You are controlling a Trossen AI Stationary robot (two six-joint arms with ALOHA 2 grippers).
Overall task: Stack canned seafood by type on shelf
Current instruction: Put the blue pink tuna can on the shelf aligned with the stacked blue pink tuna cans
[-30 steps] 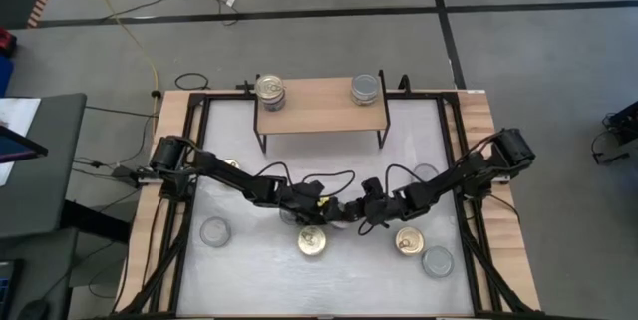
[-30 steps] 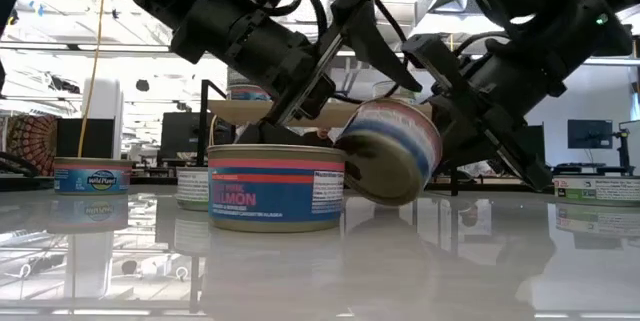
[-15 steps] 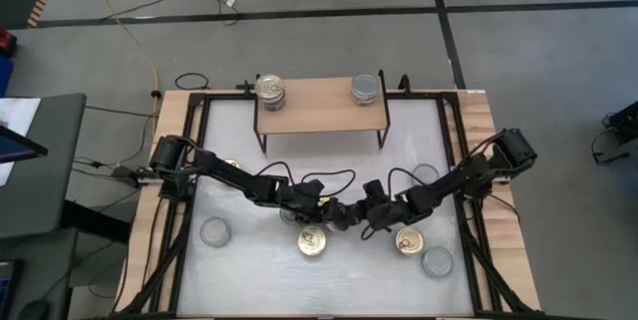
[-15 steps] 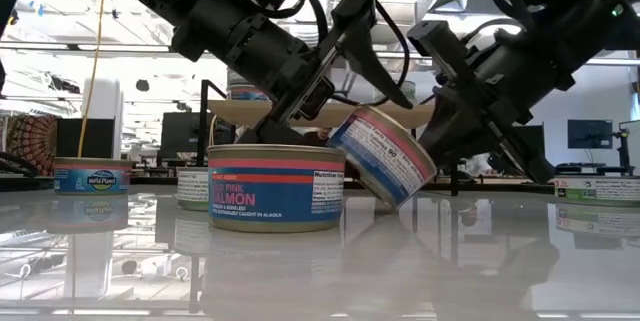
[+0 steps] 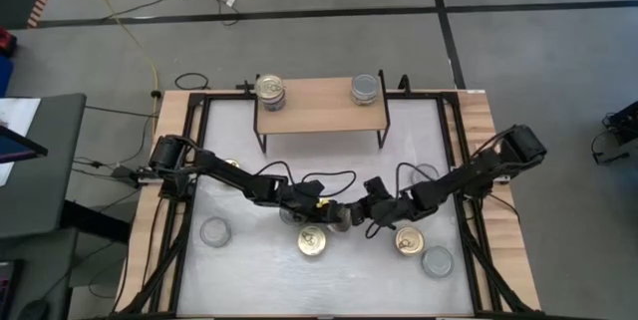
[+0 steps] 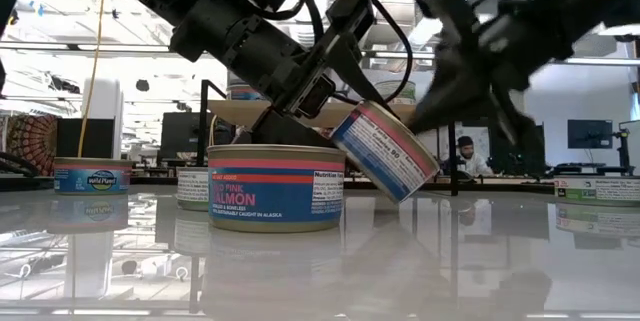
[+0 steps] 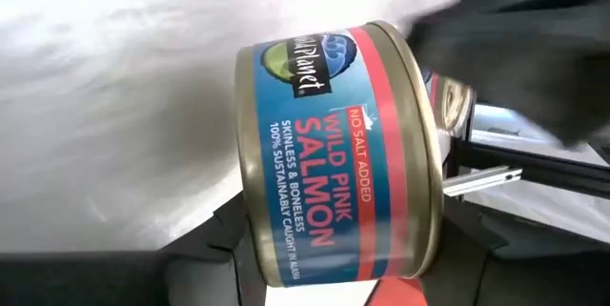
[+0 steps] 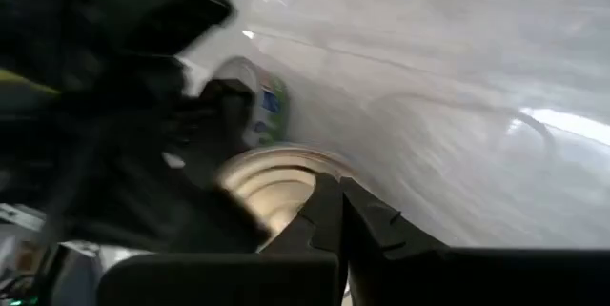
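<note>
Fingers of the left gripper (image 6: 345,81) pinch a tilted salmon can (image 6: 385,151); right gripper's (image 5: 374,222) pressed together.

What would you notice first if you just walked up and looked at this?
The tilted salmon can mid-table, pinched by the left gripper, leaning beside another salmon can standing flat. Behind, two cans sit on the wooden shelf.

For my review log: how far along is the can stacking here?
Done: two cans on the shelf, one gold-lidded, one silver-lidded. In hand: the left gripper holds a tilted salmon can mid-table; the right gripper is shut, empty, beside it. Left: several cans remain on the table.
</note>
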